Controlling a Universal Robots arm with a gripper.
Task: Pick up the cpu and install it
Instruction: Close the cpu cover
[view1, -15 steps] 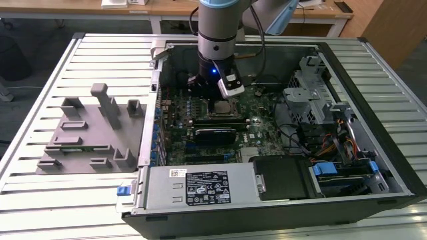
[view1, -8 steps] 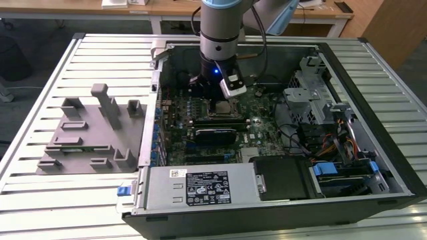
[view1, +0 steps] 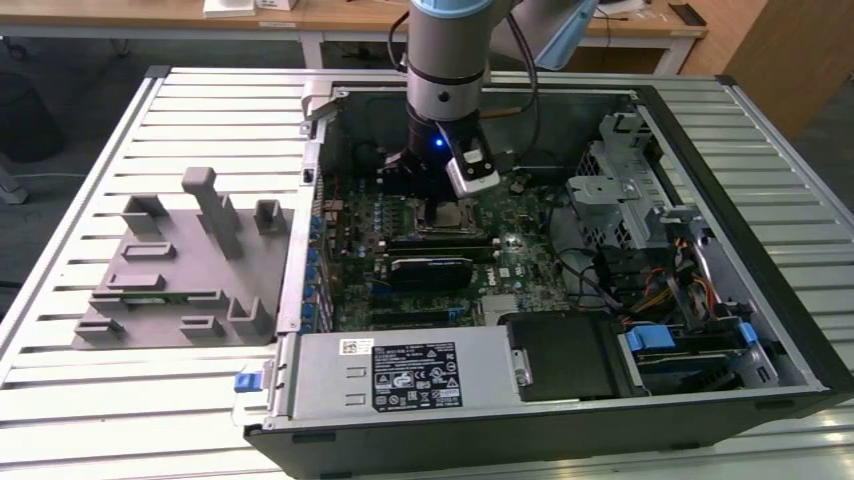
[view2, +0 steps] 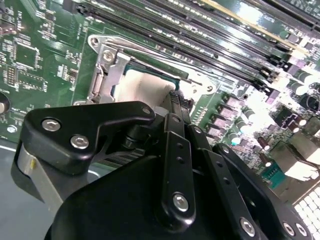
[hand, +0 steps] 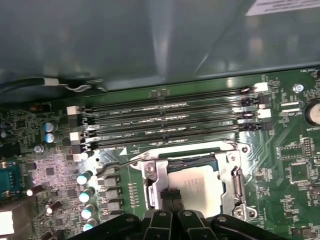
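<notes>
While the cpu (hand: 197, 187) lies flat in the socket (hand: 235, 175), the gripper (hand: 172, 196) stands at its edge, fingers (hand: 167, 196) closed together.

Upright arm (view1: 447, 50), wrist (view1: 441, 105) pointing down; gripper (hand: 172, 196) jaws closed together.

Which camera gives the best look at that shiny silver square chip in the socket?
The first wrist view: the shiny silver square cpu lies nearly whole in sight inside its metal frame. The second wrist view shows just a pale part, the rest covered. In the exterior view it is a small patch below the arm.
</notes>
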